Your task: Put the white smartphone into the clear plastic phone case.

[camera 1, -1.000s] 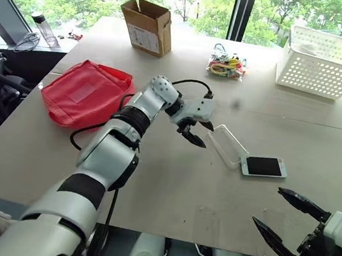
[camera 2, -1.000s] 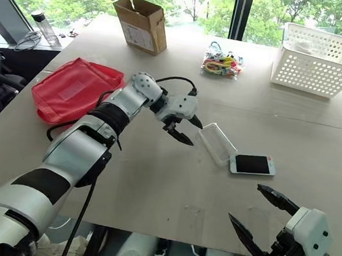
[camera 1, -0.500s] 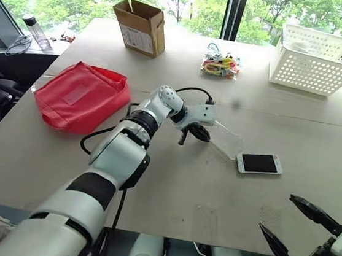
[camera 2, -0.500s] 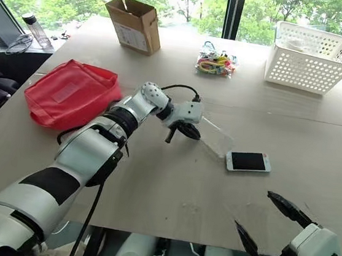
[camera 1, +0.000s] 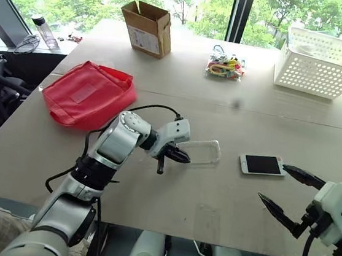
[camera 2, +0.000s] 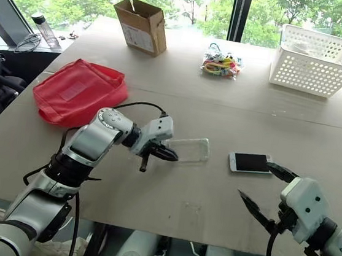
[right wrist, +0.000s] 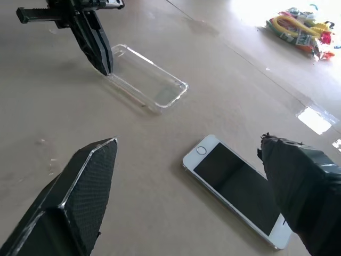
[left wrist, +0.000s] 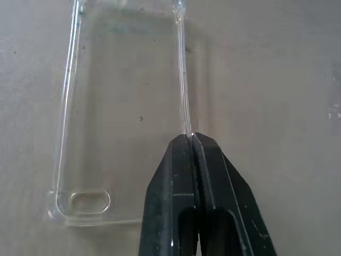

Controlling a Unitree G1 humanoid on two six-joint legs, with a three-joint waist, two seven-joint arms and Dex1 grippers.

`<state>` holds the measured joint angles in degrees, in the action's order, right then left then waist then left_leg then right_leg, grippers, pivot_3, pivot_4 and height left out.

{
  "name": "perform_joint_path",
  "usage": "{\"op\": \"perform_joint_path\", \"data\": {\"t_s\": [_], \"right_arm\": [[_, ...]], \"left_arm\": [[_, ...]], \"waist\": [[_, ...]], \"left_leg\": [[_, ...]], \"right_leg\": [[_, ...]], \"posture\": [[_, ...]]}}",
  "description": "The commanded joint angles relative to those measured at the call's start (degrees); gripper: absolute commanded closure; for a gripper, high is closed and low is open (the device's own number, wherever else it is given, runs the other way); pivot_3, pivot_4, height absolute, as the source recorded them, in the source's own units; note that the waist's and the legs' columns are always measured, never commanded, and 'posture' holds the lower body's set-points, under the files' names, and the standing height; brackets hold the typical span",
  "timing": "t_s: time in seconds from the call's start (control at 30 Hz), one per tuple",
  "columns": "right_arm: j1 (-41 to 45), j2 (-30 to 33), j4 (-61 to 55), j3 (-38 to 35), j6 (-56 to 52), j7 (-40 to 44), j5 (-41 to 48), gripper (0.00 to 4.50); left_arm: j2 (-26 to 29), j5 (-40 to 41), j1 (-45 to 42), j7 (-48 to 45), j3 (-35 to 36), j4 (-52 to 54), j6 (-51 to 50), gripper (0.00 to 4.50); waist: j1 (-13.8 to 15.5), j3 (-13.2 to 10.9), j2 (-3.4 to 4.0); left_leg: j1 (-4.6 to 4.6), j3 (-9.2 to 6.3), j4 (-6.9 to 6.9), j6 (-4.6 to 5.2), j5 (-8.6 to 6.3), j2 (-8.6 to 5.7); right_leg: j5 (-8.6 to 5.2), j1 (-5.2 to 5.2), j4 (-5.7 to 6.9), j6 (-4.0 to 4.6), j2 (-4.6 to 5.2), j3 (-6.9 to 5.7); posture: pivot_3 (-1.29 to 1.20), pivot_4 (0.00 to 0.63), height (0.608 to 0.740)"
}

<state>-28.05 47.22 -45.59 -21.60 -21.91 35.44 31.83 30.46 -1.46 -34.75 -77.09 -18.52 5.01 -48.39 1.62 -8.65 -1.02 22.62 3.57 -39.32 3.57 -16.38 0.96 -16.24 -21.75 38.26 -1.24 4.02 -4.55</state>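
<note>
The white smartphone [camera 1: 262, 165] lies screen up on the table, right of centre. To its left, a short gap away, the clear plastic phone case [camera 1: 202, 151] lies flat with its hollow side up. My left gripper [camera 1: 177, 156] is shut on the case's near long rim, and the left wrist view shows the black fingertips [left wrist: 184, 146] pinching that thin edge. My right gripper [camera 1: 272, 183] stands wide open just in front of the phone with nothing in it. From the right wrist, the phone [right wrist: 237, 186] lies between the two spread fingers and the case [right wrist: 146, 80] beyond it.
A red pouch [camera 1: 88, 94] lies at the left. At the back stand a cardboard box [camera 1: 148, 26], a bag of colourful bits [camera 1: 226, 66] and a white basket [camera 1: 324, 62]. The table's front edge [camera 1: 195, 239] runs just below my grippers.
The left gripper closed on the case and drew it left, off the phone's end, so it now lies flat. The right gripper came forward to the phone, still open.
</note>
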Motion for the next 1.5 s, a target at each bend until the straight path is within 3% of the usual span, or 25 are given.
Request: {"op": "perform_joint_path", "data": {"t_s": [0.03,0.2,0.3,0.43,0.53,0.7,0.83,1.03,1.17,1.3,1.5], "right_arm": [[7.4,4.9,6.3,3.3,-2.4,4.1,-2.2,0.00],[23.1,9.2,17.5,12.6,-3.3,7.3,-9.2,0.00],[30.2,8.5,21.1,15.0,-4.8,9.4,-8.7,0.00],[31.5,12.1,25.8,17.9,1.6,19.9,-11.0,0.00],[36.9,14.5,35.7,23.1,6.9,28.7,-14.9,0.00],[52.3,10.4,51.4,29.5,5.6,36.7,-17.2,0.00],[61.3,8.5,62.3,33.9,7.0,42.5,-21.4,0.00],[68.7,5.5,76.1,40.1,8.8,49.7,-28.2,0.00],[65.5,9.5,72.3,42.9,4.2,56.5,-26.6,0.00],[62.3,13.1,66.4,43.9,0.1,57.1,-22.9,0.00],[51.8,17.8,48.7,41.0,-8.4,56.6,-14.9,0.00]], "left_arm": [[1.6,3.5,1.9,3.2,2.3,6.4,-3.0,2.91],[1.6,9.1,3.4,8.8,7.3,14.2,-8.7,0.72],[2.2,10.8,5.5,12.4,8.3,18.2,-9.7,0.72],[2.4,13.2,7.5,16.1,8.9,20.8,-10.3,0.72],[2.7,16.4,9.6,17.3,10.2,23.4,-10.7,0.72],[4.0,24.3,14.7,14.9,15.6,28.3,-5.9,0.72],[2.9,25.3,19.9,15.3,19.9,29.3,8.1,0.72],[4.0,27.4,23.1,17.2,21.4,28.9,11.8,0.72],[4.4,28.4,26.5,19.5,22.0,29.9,12.7,0.72],[4.8,29.5,27.7,20.7,21.6,30.4,13.3,0.72],[5.5,31.4,27.5,21.9,21.1,29.9,13.5,0.72]], "waist": [[-0.2,0.0,0.02],[-0.8,0.0,0.02],[-0.8,-0.1,0.10],[-0.4,-0.1,0.11],[-0.6,-0.1,0.11],[-1.9,-0.1,0.21],[-1.8,-0.2,0.29],[-1.1,-0.2,0.30],[-0.6,-0.2,0.32],[-0.3,-0.2,0.32],[-0.5,-0.1,0.34]], "left_leg": [[0.00,0.00,-0.01,0.00,0.00,0.00],[0.02,-0.04,0.05,0.00,0.00,0.00],[0.05,-0.04,0.03,-0.01,0.01,-0.01],[0.13,-0.07,0.09,-0.02,0.01,-0.01],[0.21,-0.07,0.07,0.00,0.00,-0.05],[0.03,-0.02,0.07,-0.01,0.01,-0.03],[0.01,-0.08,0.09,-0.05,0.02,0.00],[0.08,-0.04,0.04,-0.04,0.02,-0.01],[0.09,-0.04,0.05,-0.05,0.02,-0.01],[0.15,-0.17,0.04,-0.05,0.02,-0.02],[0.09,-0.37,0.05,-0.06,0.01,-0.03]], "right_leg": [[0.01,0.00,0.00,0.00,0.00,0.01],[0.01,-0.02,0.02,0.00,-0.01,-0.03],[0.00,-0.02,-0.01,-0.01,0.01,-0.03],[0.00,0.01,-0.20,-0.02,0.02,-0.13],[0.02,0.02,-0.31,-0.04,0.08,-0.15],[0.07,0.04,-0.21,-0.08,0.08,-0.07],[0.07,0.05,-0.17,-0.06,0.09,-0.18],[0.08,0.10,-0.31,-0.06,0.15,-0.22],[0.07,0.11,-0.36,-0.07,0.16,-0.25],[0.07,0.18,-0.40,-0.07,0.24,-0.43],[0.07,0.29,-0.39,-0.05,0.28,-0.60]], "posture": [[0.00,0.150,0.733],[0.00,0.150,0.733],[0.00,0.150,0.733],[0.00,0.150,0.733],[0.00,0.150,0.733],[0.00,0.150,0.733],[0.00,0.150,0.733],[0.00,0.150,0.733],[0.00,0.150,0.733],[0.00,0.150,0.733],[0.00,0.150,0.733]]}}
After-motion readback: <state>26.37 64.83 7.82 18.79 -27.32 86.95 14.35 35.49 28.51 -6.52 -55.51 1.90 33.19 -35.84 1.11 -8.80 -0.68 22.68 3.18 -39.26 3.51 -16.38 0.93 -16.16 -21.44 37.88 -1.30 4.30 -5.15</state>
